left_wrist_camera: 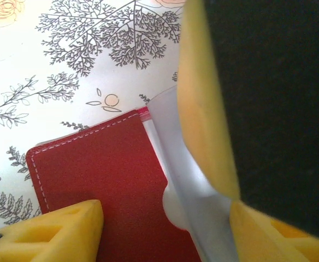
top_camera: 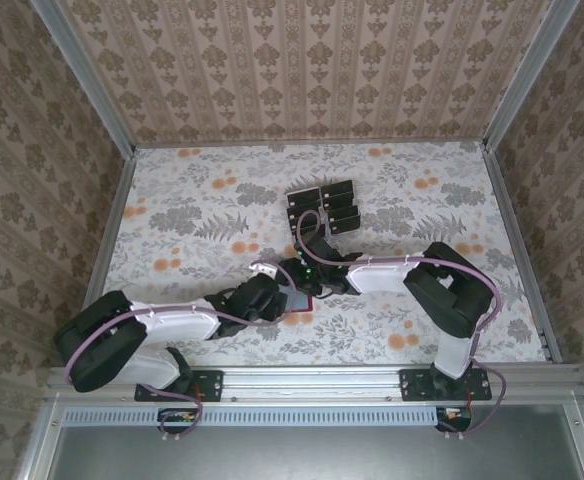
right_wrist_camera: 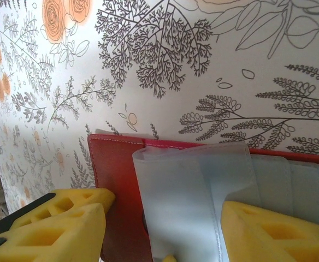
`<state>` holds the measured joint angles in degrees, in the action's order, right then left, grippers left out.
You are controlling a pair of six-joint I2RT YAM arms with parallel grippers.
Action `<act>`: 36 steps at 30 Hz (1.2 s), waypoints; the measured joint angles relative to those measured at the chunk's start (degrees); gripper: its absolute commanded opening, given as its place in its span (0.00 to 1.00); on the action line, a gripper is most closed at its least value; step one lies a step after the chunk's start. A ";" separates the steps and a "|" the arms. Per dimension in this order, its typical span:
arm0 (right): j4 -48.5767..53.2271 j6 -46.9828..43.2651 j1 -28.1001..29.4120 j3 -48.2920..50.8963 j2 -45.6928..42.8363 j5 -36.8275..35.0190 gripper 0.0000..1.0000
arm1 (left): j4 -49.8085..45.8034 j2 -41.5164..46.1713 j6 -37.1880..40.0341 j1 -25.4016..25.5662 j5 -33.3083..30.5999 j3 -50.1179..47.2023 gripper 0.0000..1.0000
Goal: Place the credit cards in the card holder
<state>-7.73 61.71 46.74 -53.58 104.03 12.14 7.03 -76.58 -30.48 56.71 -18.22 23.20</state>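
The red card holder (top_camera: 300, 304) lies open on the floral table, partly under both grippers. Its red cover (left_wrist_camera: 105, 174) and a translucent pale pocket sleeve (left_wrist_camera: 188, 188) fill the left wrist view. My left gripper (left_wrist_camera: 165, 234) is open and straddles it, one finger over the cover and one against the sleeve. My right gripper (right_wrist_camera: 165, 229) is also open and hovers over the holder (right_wrist_camera: 113, 174), with the lifted sleeve (right_wrist_camera: 195, 191) between its fingers and no card in them. One of its yellow fingers (left_wrist_camera: 203, 109) looms beside the sleeve. Several black credit cards (top_camera: 324, 205) lie grouped farther back.
Both grippers (top_camera: 277, 293) (top_camera: 308, 275) meet close together over the holder at the table's middle front. Patterned walls and metal rails (top_camera: 112, 240) bound the table on three sides.
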 measured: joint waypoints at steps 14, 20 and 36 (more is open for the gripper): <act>-0.87 0.15 0.02 0.02 0.11 0.35 0.60 | 1.18 3.19 -2.60 0.26 -2.19 -3.45 0.63; -0.90 0.15 0.02 0.02 0.20 0.35 0.60 | -0.17 6.47 -3.67 0.26 -3.34 -5.33 0.63; -1.53 0.11 0.02 0.00 0.50 1.14 0.60 | -4.98 12.94 -5.97 0.07 -5.64 -9.05 0.63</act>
<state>-9.26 61.82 46.76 -53.58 104.53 13.28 2.04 -63.64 -36.45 56.77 -23.86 14.15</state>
